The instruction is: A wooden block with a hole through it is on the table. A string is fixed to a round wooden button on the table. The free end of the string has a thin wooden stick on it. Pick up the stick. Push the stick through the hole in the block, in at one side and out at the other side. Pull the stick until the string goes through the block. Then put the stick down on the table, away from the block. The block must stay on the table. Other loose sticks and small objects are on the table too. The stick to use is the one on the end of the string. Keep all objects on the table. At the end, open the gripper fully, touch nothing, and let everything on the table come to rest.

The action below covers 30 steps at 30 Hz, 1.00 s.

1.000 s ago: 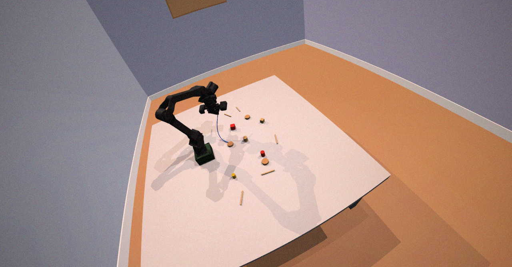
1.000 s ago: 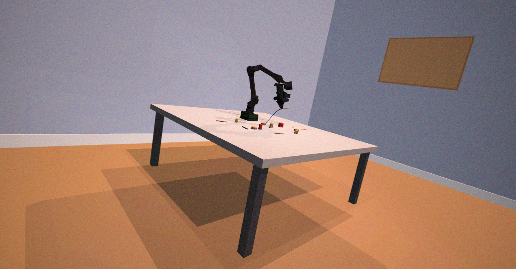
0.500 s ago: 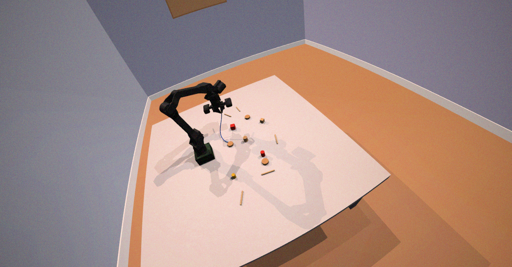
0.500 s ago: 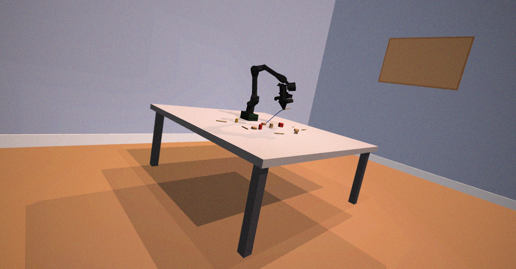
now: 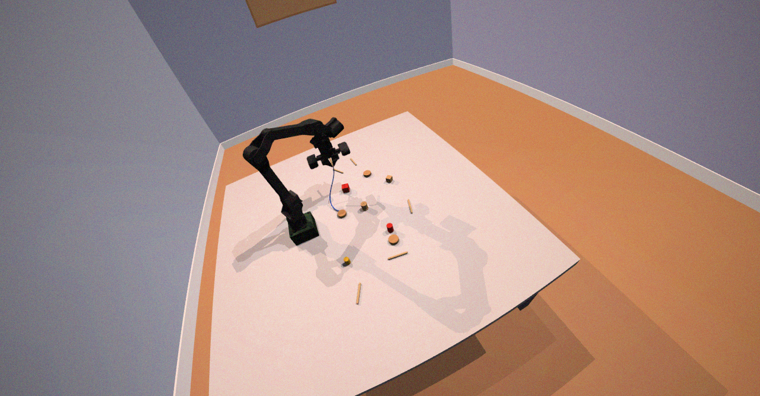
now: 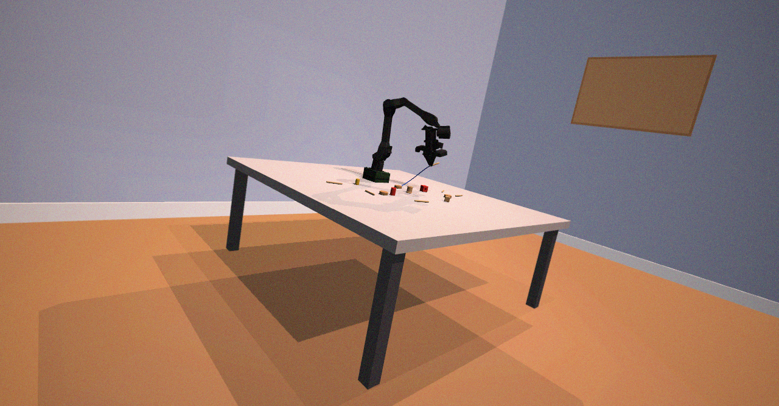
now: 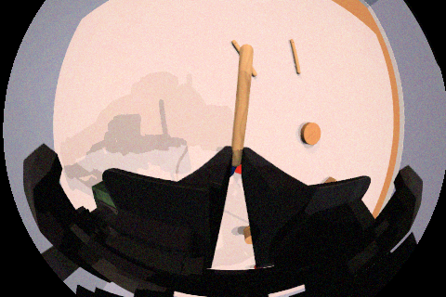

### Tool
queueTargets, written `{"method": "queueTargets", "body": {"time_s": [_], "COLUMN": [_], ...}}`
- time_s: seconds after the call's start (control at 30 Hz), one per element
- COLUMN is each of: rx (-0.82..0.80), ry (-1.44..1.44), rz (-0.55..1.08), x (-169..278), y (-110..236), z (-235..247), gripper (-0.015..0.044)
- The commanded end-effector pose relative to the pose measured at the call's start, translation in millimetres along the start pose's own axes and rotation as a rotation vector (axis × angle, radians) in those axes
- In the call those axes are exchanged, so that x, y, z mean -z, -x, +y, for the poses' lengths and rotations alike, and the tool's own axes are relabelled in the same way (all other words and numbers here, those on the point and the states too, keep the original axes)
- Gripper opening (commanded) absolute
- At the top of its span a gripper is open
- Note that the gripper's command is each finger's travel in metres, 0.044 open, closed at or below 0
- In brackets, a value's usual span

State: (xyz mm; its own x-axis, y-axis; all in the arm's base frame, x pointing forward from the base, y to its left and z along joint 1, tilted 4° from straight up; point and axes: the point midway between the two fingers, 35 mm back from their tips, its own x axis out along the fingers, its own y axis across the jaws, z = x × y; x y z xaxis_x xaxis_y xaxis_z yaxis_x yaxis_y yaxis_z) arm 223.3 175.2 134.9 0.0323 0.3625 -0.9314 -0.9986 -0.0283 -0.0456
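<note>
Pincer (image 7: 238,167) grips your stick (image 7: 242,99) aloft | string (image 5: 330,192) trails to button (image 5: 341,213) | threading block (image 5: 364,205) remains for you.
</note>
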Motion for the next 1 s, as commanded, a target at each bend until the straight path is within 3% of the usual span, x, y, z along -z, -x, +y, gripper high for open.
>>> {"method": "queueTargets", "body": {"time_s": [0.0, 0.97], "rx": [-0.022, -0.139], "ry": [0.059, 0.444], "rz": [0.0, -0.003], "x": [1.2, 21.0], "y": [1.0, 6.6], "z": [-6.7, -53.3], "gripper": [0.0, 0.0]}}
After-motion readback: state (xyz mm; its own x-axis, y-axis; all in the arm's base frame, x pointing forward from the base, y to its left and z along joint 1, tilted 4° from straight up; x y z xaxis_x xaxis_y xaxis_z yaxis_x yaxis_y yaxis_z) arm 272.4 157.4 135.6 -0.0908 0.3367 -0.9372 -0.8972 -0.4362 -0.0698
